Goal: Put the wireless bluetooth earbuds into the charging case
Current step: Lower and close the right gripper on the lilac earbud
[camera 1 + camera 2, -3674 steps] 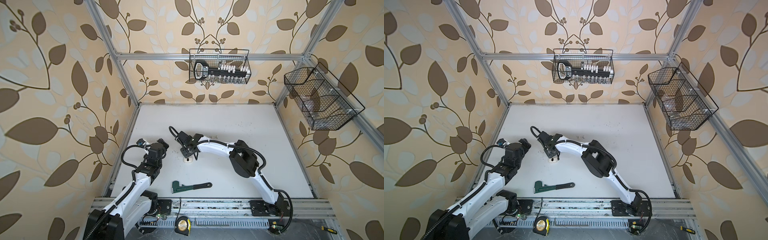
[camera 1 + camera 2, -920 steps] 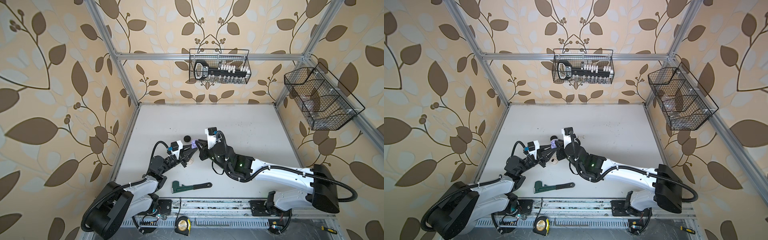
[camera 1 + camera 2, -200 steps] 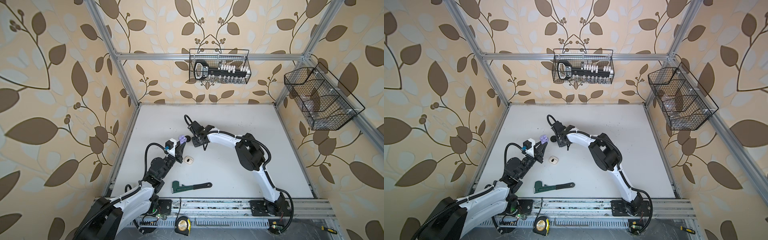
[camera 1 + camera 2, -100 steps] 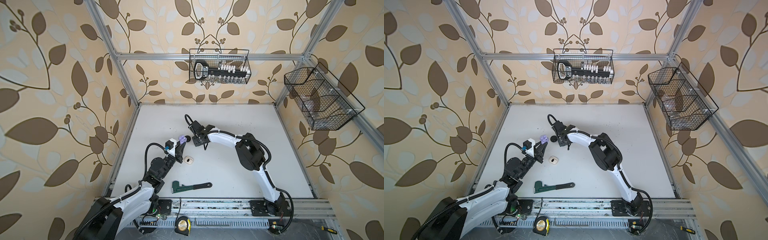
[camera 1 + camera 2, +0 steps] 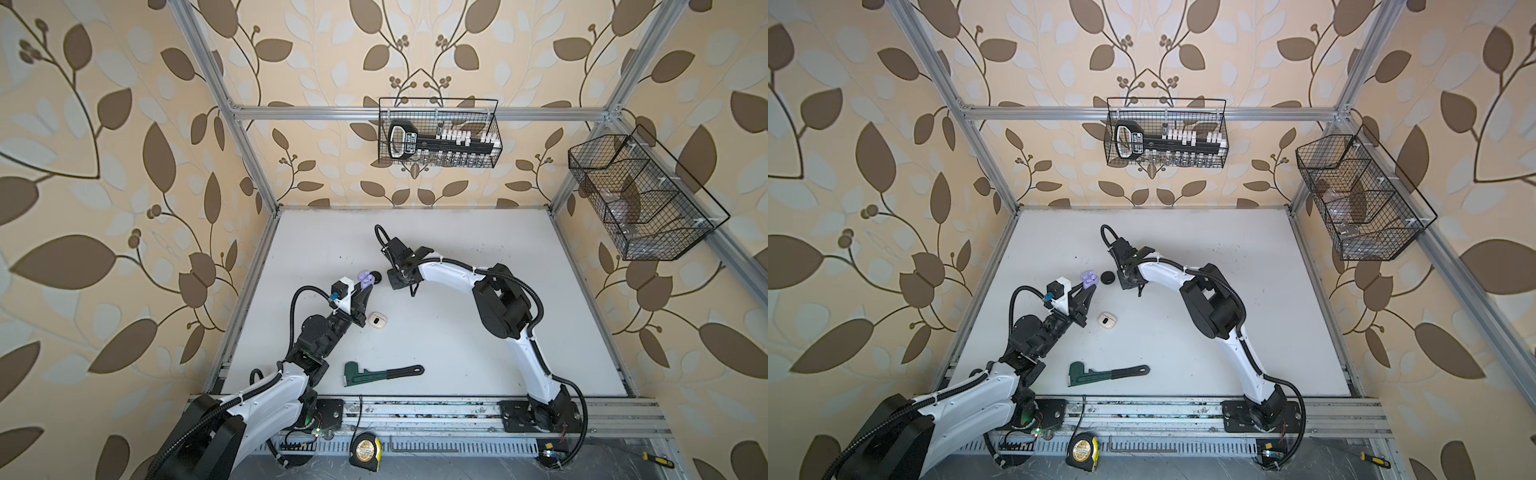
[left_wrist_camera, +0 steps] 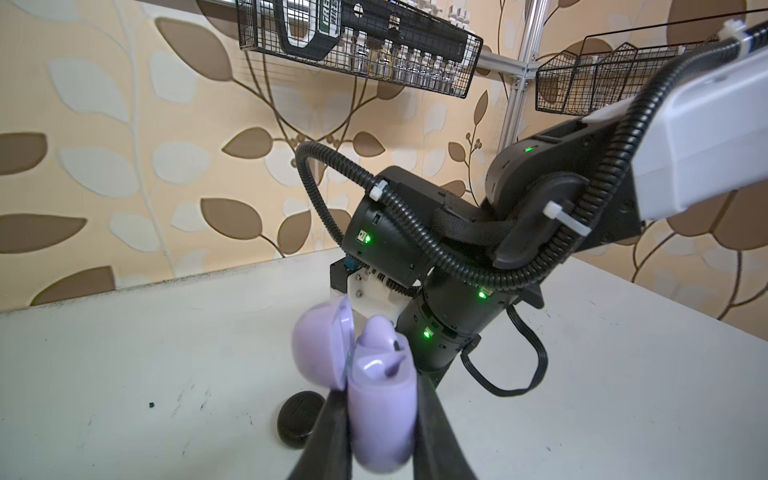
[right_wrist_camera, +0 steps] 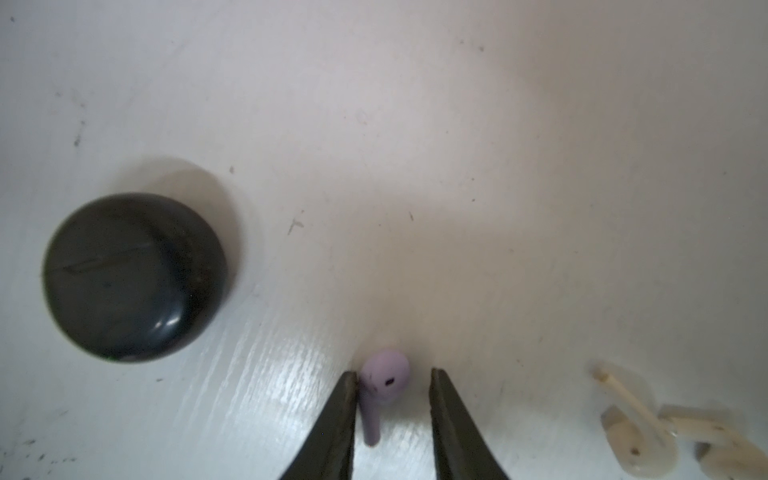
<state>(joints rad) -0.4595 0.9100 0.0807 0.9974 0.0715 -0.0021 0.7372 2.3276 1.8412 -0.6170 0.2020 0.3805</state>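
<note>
Pale tabletop (image 7: pixel 457 124), blurry white earbuds (image 7: pixel 636 451), half-cropped

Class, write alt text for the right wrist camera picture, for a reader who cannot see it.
The open right gripper straddles a tiny lilac stemmed plastic earbud lying on the white table, one dark finger against its stem. A round glossy black closed case sits to one side; pale cream earbuds lie on the other.

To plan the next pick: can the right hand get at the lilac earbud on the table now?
Probably yes. The right hand straddles the lilac earbud on the table, fingers open on each side, nothing between; the black case and white earbuds lie off to the sides.
</note>
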